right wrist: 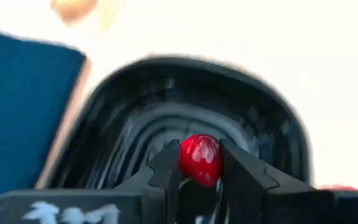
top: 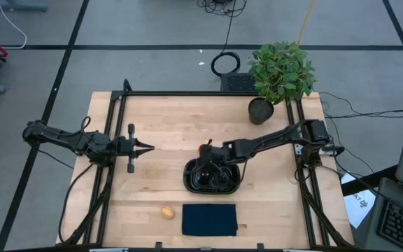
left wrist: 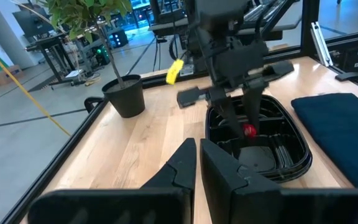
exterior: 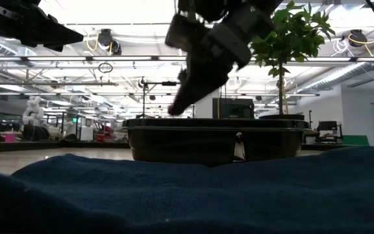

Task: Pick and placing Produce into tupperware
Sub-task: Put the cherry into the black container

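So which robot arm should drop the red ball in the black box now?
The right one. The right gripper is shut on the red ball and hangs over the black tupperware, so it probably only needs to let go. The left gripper waits apart from it, over bare table, holding nothing.

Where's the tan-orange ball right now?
In the high view the tan-orange ball lies on the bare wood near the table's front edge, just left of the dark blue cloth and apart from the black tupperware.
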Robot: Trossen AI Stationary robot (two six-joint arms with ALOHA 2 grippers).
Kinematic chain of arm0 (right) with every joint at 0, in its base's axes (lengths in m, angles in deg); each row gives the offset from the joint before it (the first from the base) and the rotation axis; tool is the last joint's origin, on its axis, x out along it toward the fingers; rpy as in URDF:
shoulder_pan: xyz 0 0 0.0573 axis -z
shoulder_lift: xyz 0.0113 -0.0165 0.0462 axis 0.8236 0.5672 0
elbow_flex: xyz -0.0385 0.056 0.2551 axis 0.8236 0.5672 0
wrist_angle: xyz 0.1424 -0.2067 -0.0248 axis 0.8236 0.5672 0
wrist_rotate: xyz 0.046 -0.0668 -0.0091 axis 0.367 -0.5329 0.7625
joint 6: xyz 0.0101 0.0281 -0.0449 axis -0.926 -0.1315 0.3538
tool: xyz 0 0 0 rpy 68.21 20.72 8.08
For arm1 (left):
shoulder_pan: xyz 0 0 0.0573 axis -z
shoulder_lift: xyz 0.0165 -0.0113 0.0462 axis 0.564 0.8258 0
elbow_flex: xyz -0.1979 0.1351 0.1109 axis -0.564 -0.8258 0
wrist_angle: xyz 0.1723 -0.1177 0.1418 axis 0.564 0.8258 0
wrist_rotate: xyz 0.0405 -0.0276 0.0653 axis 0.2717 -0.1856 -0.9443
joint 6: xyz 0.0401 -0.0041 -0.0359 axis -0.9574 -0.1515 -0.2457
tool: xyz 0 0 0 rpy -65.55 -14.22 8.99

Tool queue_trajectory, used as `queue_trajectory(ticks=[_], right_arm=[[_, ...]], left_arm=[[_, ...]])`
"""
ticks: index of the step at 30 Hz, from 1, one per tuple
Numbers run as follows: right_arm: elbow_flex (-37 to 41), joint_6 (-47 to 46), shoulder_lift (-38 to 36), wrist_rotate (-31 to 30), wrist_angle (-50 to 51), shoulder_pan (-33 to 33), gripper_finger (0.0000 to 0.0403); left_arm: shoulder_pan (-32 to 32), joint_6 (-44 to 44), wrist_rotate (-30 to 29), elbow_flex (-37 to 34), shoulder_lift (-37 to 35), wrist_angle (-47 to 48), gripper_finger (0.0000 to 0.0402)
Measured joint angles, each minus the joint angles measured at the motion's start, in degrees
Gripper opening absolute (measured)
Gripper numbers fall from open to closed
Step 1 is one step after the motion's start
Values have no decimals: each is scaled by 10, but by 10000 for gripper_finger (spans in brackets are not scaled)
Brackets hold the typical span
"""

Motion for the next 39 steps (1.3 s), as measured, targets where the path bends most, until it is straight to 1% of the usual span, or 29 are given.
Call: queue_trajectory(ticks=[6,11,15,19,31,39], right_arm=[[1,22,20,0,10,0,91],[1,42,21,-1,3,0,91],[1,28,22,-1,4,2,91],[2,2,39,-2,-5,2,91],[2,-2,47,-4,-16,2,91],[36,-33,47,-4,-63,2,91]], left_arm=[[0,0,0,0,0,0,26],[0,0,0,0,0,1,26],[0,0,0,0,0,1,26],[0,0,0,0,0,2,26],[0,0,0,0,0,2,26],[0,0,0,0,0,2,26]])
